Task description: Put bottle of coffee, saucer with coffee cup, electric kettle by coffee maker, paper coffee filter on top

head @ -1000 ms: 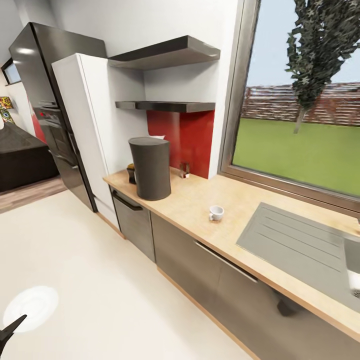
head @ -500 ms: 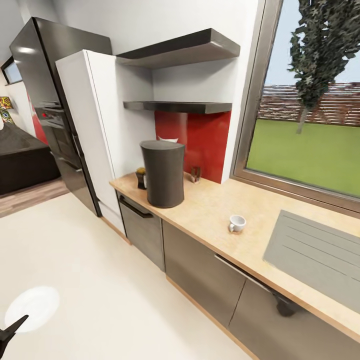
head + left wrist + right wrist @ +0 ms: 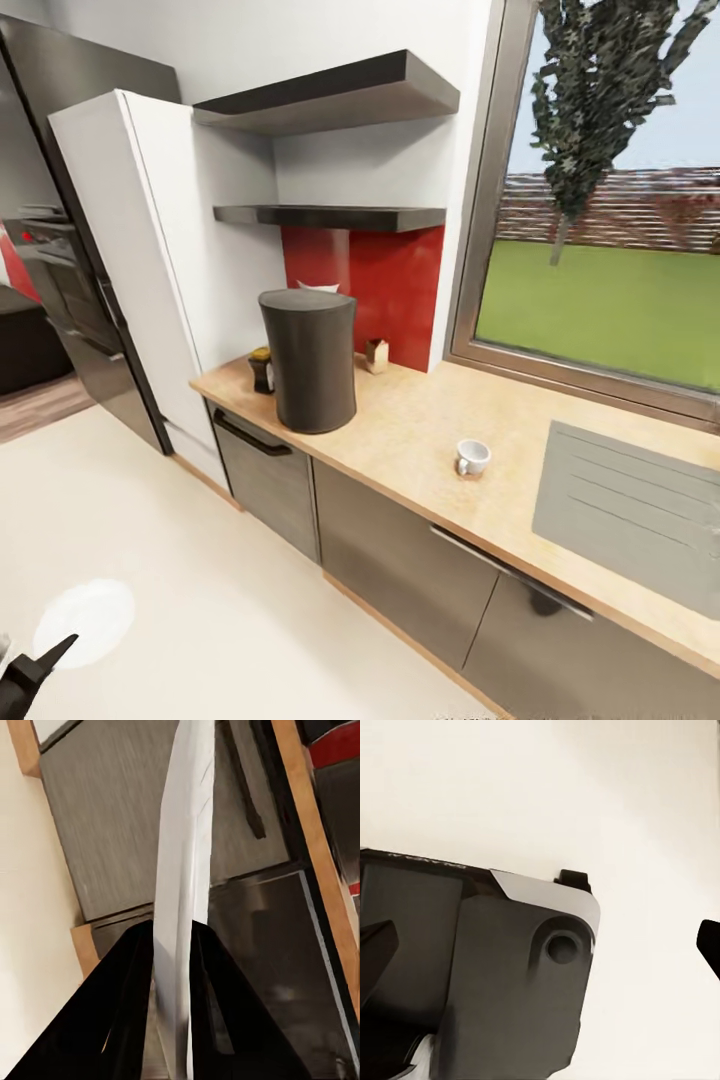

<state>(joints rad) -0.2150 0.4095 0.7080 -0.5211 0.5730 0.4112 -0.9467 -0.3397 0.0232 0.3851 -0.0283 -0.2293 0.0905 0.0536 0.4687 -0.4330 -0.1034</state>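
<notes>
The dark cylindrical coffee maker [image 3: 312, 360] stands on the wooden countertop [image 3: 420, 430], with a white tip [image 3: 314, 288] showing just behind its top. A small dark bottle with a yellow lid [image 3: 262, 370] sits to its left. The white coffee cup [image 3: 471, 457] stands alone on the counter to its right. My left gripper [image 3: 25, 672] is low over the floor, shut on the white saucer [image 3: 86, 620]. In the left wrist view the saucer [image 3: 187, 832] stands edge-on between the black fingers [image 3: 127, 1005]. My right gripper [image 3: 546, 941] is open above my base.
A small brown object [image 3: 376, 355] sits by the red backsplash. Two dark shelves [image 3: 330, 95] hang above the counter. A white tall cabinet [image 3: 130, 260] and a dark oven column stand left. A grey sink drainer [image 3: 630, 510] lies at the right, under the window. Pale floor lies ahead.
The whole head view has shifted: the camera moved, and the counter things sit further left in the picture. The saucer stays held in my left gripper.
</notes>
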